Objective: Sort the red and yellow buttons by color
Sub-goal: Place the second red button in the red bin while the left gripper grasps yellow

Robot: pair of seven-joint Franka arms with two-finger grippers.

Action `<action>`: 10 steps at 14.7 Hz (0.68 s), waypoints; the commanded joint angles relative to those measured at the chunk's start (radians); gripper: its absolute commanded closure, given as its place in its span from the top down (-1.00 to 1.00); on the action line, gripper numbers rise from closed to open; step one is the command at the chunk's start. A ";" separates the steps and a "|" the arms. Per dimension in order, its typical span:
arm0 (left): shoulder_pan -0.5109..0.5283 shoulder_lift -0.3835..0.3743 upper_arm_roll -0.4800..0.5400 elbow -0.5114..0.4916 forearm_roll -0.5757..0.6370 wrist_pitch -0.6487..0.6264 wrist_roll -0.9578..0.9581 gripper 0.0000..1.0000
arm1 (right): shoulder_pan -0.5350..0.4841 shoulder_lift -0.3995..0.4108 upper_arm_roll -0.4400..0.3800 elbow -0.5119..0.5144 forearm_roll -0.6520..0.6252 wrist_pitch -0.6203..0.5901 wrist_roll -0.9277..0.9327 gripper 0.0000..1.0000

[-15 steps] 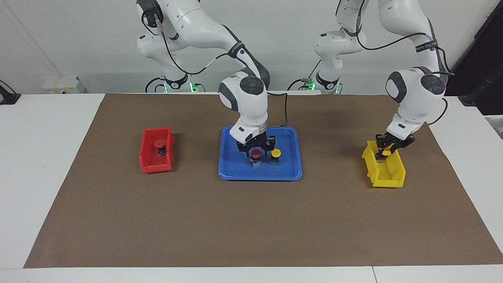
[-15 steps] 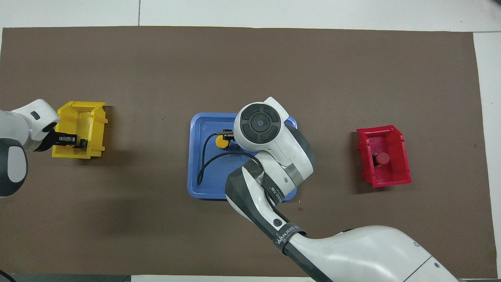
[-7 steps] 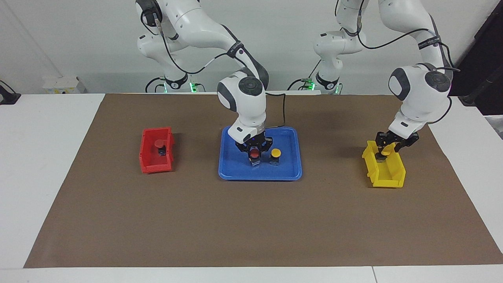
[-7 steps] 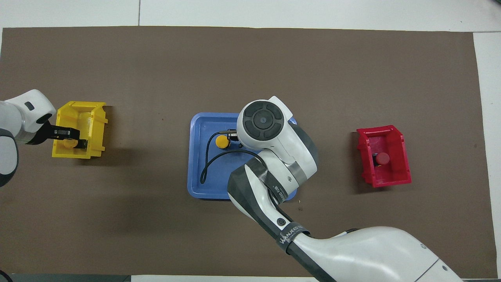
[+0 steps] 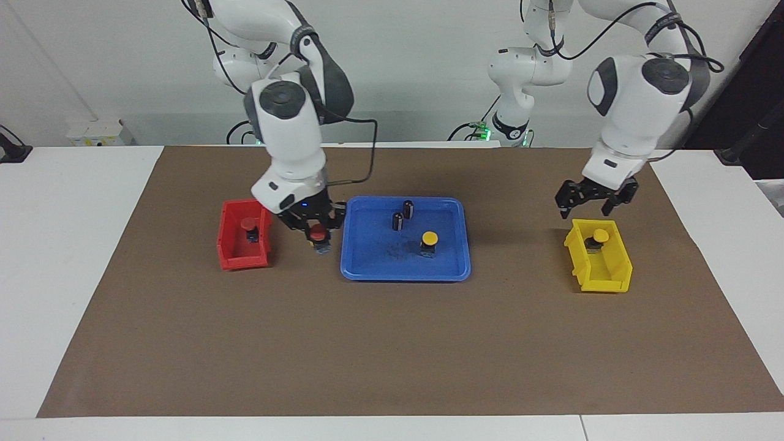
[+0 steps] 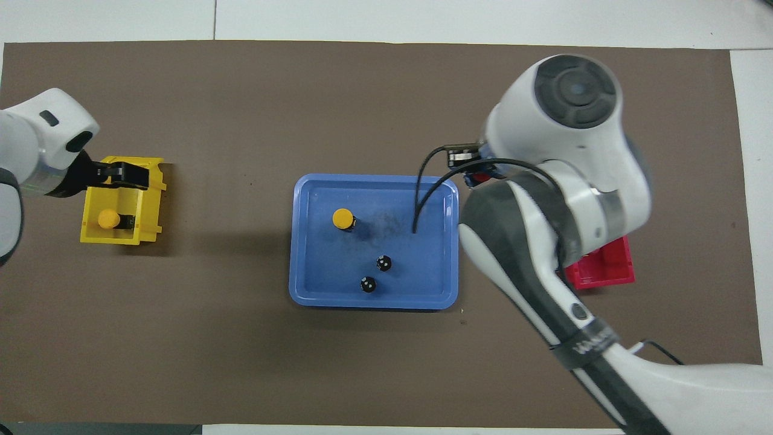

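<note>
From overhead, the right arm's white shell covers most of the red bin (image 6: pixel 610 269), so only one corner of it shows there, and the button inside is hidden; the facing view shows that red button (image 5: pixel 248 225) standing upright in the bin (image 5: pixel 231 245), its flat round cap on a stubby dark body. The right gripper (image 5: pixel 317 231) hangs over the brown mat (image 5: pixel 392 343) between the red bin and the blue tray (image 5: pixel 453 269), its fingers closed on a second red button (image 5: pixel 317 233), whose cap sits between them and whose pale blue base pokes out below. From overhead only a sliver of red shows beside the gripper's black mount, and the fingers themselves are hidden. The tray is a shallow, glossy rectangle with rounded corners and a raised rim; on it one yellow button (image 5: pixel 430 239) stands upright, and nearer the robots stand two small dark cylinders (image 5: pixel 402 215) side by side without coloured caps. A faint grey scuff marks the tray floor by the yellow button. The left gripper (image 5: pixel 592 204) hangs above the yellow bin (image 5: pixel 606 278), fingers spread wide and holding nothing. In that bin sits another yellow button (image 5: pixel 598 237), at the end nearer the robots; its dark body is easy to make out against the yellow bin. Both bins are hard plastic with stepped, notched rims. The left arm is cut off at the overhead view's edge.
</note>
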 commanded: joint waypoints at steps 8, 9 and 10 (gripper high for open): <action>-0.317 0.203 0.007 -0.001 0.012 0.257 -0.404 1.00 | -0.255 -0.180 0.015 -0.430 0.032 0.268 -0.393 -0.48; -0.327 0.221 0.007 -0.002 0.012 0.284 -0.406 1.00 | -0.249 -0.190 0.016 -0.463 0.032 0.308 -0.382 -0.48; -0.335 0.229 0.007 -0.005 0.012 0.293 -0.406 1.00 | -0.241 -0.191 0.015 -0.478 0.037 0.331 -0.376 -0.48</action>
